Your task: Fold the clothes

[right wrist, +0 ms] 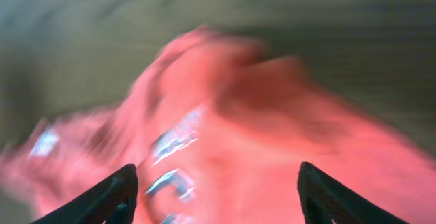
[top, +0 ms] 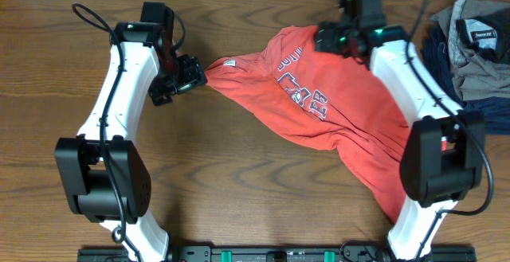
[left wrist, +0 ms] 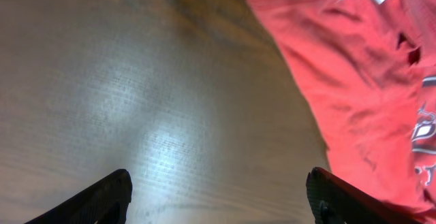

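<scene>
coral-red cotton t-shirt [top: 343, 111] lies crumpled diagonally across the desk [top: 239, 190], between both arms. it looks light, limp and quick to bunch, so seams at shoulders or hem seem the best holds. the left end effector [top: 191, 79] stands spread beside the collar end, pinching nothing. the right end effector [top: 333, 39], over the far edge, also looks spread.

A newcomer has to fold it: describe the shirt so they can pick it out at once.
On the wooden table, look just right of centre: a crumpled T-shirt lies spread there. It is coral red with white-and-dark lettering on it, unlike the grey and navy pile in the far right corner.
</scene>
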Controlling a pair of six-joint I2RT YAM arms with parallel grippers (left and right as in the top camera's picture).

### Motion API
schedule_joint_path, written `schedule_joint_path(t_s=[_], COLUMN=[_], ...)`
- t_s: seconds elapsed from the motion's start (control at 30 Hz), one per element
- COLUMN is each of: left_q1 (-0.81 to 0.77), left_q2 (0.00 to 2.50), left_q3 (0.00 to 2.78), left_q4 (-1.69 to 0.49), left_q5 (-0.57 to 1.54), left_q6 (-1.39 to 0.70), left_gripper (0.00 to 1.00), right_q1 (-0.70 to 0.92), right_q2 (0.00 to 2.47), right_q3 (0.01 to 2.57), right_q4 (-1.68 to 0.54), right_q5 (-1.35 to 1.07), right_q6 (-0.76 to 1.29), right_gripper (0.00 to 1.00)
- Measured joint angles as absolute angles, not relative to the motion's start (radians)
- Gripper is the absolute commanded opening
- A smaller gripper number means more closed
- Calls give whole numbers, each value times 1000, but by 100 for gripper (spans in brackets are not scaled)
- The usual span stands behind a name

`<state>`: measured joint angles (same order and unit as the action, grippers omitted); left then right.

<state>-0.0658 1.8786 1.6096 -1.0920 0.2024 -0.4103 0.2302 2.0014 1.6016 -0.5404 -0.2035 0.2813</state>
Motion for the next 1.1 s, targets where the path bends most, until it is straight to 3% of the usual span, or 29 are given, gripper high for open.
schedule_joint_path(t_s=[0.27, 0.53, 0.6, 0.63, 0.7, 0.8, 1.1], left_q1=[-66, -66, -66, -66, -66, -66, -66], left_q2=[1879, 1879, 1879, 1879, 1879, 1879, 1879], left_q3=[1610, 1610, 1610, 1610, 1610, 1610, 1610], left_q4=[-1062, -1065, -1065, -1066, -1066, -1066, -1065], left_q5=[203, 203, 203, 202, 203, 203, 203], left_q6=[-410, -410, -410, -410, -410, -410, -410], left_gripper=[84, 84, 84, 84, 84, 84, 84], right_q1=[461, 487, 486, 486, 486, 486, 485], right_q2=[2039, 2233, 2265, 2266, 2268, 2270, 2249], right_q3=[1602, 1601, 1600, 1600, 1600, 1600, 1602], right_q4=[-504, -363, -299, -274, -241, -218, -159], right_q5=[-215, -180, -170, -168, -165, -150, -27], right_q6=[159, 143, 136, 132, 128, 131, 149], right_gripper=[85, 84, 73, 63, 32, 1, 1])
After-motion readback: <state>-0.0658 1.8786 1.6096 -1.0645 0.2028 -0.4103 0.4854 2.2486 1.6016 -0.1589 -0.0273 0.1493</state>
